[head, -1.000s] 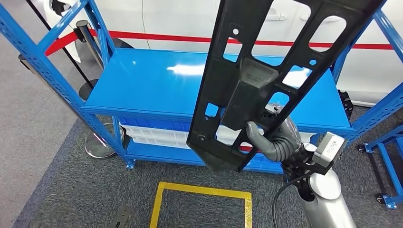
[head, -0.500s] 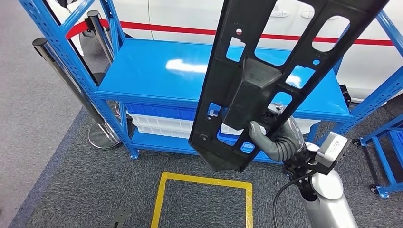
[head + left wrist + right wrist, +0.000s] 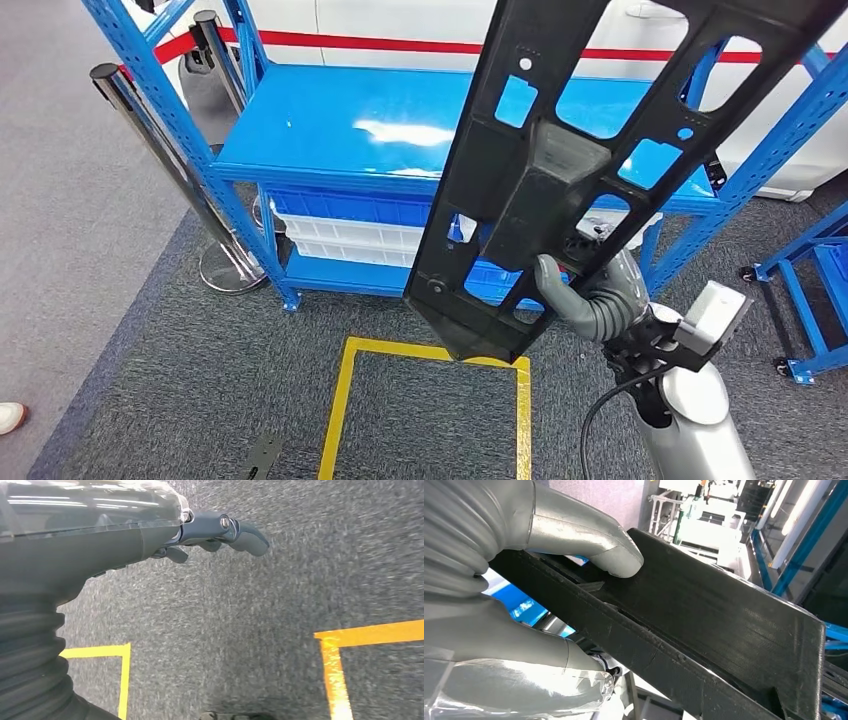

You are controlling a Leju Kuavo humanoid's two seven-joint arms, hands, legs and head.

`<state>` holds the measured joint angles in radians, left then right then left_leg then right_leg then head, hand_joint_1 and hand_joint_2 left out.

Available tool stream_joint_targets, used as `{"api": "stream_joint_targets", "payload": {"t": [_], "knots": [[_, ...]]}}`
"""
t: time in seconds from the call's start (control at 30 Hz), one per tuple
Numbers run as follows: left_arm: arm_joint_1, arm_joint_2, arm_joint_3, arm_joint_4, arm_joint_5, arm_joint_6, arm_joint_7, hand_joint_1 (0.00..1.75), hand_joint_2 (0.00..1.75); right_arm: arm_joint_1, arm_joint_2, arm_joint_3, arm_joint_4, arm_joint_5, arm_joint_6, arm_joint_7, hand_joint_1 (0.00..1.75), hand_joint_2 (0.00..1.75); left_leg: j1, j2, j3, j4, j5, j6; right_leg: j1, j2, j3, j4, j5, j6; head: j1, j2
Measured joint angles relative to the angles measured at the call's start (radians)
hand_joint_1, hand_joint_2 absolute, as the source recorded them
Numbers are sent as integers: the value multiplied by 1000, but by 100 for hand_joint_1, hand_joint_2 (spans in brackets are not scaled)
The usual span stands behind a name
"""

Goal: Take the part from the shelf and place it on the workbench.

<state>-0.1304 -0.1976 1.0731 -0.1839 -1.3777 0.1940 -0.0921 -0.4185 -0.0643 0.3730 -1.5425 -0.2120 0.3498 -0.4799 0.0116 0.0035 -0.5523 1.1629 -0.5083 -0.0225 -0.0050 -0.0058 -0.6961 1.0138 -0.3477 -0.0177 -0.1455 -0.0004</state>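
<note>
A long black part [image 3: 560,190], a flat moulded panel pierced with cut-outs, hung in the air in front of the blue shelf [image 3: 340,140], clear of its top board and held at its lower end by the right robot hand [image 3: 590,295]. The thumb pressed on one face and the fingers [image 3: 514,655] wrapped the other, so the hand was clamped on the panel's lower edge. From that grip the part's long axis ran up to the right and towards the camera, in front of the shelf, with most of its length above the hand. The left robot hand [image 3: 220,532] hung at the robot's side over grey carpet, holding nothing, its fingers open and extended. Judged from the scene, the lift was done and the carry remained; no desk was in sight, and the robot's whole body was moving back from the shelf, with the right arm holding the tall, top-heavy panel nearly still. A yellow floor square [image 3: 430,400] lay on the carpet below the part, and chrome barrier posts [image 3: 150,140] stood at the shelf's left end.
</note>
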Motion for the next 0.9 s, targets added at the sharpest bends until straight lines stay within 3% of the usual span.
{"api": "stream_joint_targets", "payload": {"t": [0.07,0.1,0.17,0.2,0.23,0.3,0.33,0.37,0.4,0.43,0.47,0.5,0.57,0.6,0.67,0.73,0.77,0.83,0.87,0.9], "knots": [[-7,0,-5,0,-3,-1,1,0,175,6,-2,-7,-11,0,-1,-2,175,175,-4,-3,92,-138,-25,9,1,0,-11,-1,23,10,0,0],[-9,0,-8,0,-4,-2,1,0,175,8,-3,-10,-15,1,-1,-3,175,175,-7,-5,109,-173,-37,14,1,-1,-12,-6,36,16,0,0],[-10,-1,-10,0,-4,-3,2,0,175,14,-6,-14,-19,1,-3,-4,175,175,-8,-3,95,-183,-17,27,-2,0,-13,-20,54,29,0,0],[-10,-2,-11,0,-4,-3,3,0,175,18,-9,-15,-20,1,-3,-4,175,175,-6,-1,84,-184,-4,35,-4,1,-20,-13,38,35,0,0],[-9,-2,-11,1,-4,-3,3,0,175,23,-11,-17,-20,1,-4,-4,175,175,-5,2,70,-186,12,43,-5,3,-32,14,-4,40,1,0],[-10,-2,-12,1,-4,-3,4,0,175,27,-16,-20,-20,1,-4,-3,175,175,-4,5,35,-185,43,52,-8,4,-62,129,-125,48,1,0],[-10,-2,-12,1,-4,-3,4,0,175,28,-17,-21,-20,1,-4,-3,175,175,-5,6,15,-183,58,52,-9,4,-74,201,-168,51,1,0],[-10,-2,-12,1,-4,-3,4,0,175,30,-18,-21,-20,1,-4,-3,175,175,-6,6,-7,-180,73,52,-9,4,-77,260,-180,53,1,0],[-10,-2,-12,1,-4,-3,4,0,175,31,-19,-21,-20,1,-4,-3,175,175,-6,7,-30,-175,87,50,-9,4,-68,297,-166,54,1,0],[-10,-2,-12,1,-4,-3,4,0,175,33,-20,-21,-20,1,-4,-3,175,175,-6,7,-52,-169,99,48,-9,4,-42,300,-137,53,1,0],[-10,-2,-12,1,-4,-3,4,0,175,33,-20,-21,-20,1,-4,-3,175,175,-6,7,-73,-163,110,45,-8,4,2,267,-110,50,1,0],[-10,-2,-12,1,-4,-3,4,0,175,33,-20,-21,-21,1,-4,-3,175,175,-7,6,-90,-157,120,41,-7,5,63,202,-109,46,1,0],[-11,-3,-12,1,-4,-3,2,0,175,31,-21,-22,-25,2,-4,-5,175,175,-8,5,-108,-150,136,32,-2,5,173,51,-155,34,0,0],[-11,-3,-12,1,-4,-2,-1,0,175,29,-21,-22,-27,3,-3,-7,175,175,-8,5,-111,-151,145,26,2,5,201,5,-178,27,0,0],[-10,-3,-12,1,-3,0,-5,0,175,28,-21,-23,-28,4,-2,-10,175,175,-6,4,-113,-159,162,13,4,3,202,-15,-171,11,0,0],[-8,-3,-12,1,-3,3,-6,0,175,28,-21,-23,-28,5,-1,-11,175,175,-4,2,-128,-137,132,2,1,1,187,-19,-150,-6,0,0],[-7,-3,-12,1,-3,3,-7,0,175,29,-21,-23,-28,5,-1,-11,175,175,-3,2,-145,-95,91,-3,-1,0,176,-20,-139,-12,0,0],[-5,-3,-12,1,-3,4,-7,0,175,30,-21,-23,-28,5,-1,-11,175,175,0,1,-187,42,-1,-12,0,-1,152,-19,-119,-18,0,0],[-5,-3,-12,1,-3,4,-7,0,175,31,-21,-23,-28,5,-1,-11,175,175,0,1,-202,107,-25,-15,1,0,139,-18,-109,-18,0,0],[-4,-3,-12,1,-3,4,-7,0,175,32,-21,-23,-28,5,-1,-11,175,175,0,1,-202,141,-23,-16,1,0,127,-17,-101,-17,0,0]]}}
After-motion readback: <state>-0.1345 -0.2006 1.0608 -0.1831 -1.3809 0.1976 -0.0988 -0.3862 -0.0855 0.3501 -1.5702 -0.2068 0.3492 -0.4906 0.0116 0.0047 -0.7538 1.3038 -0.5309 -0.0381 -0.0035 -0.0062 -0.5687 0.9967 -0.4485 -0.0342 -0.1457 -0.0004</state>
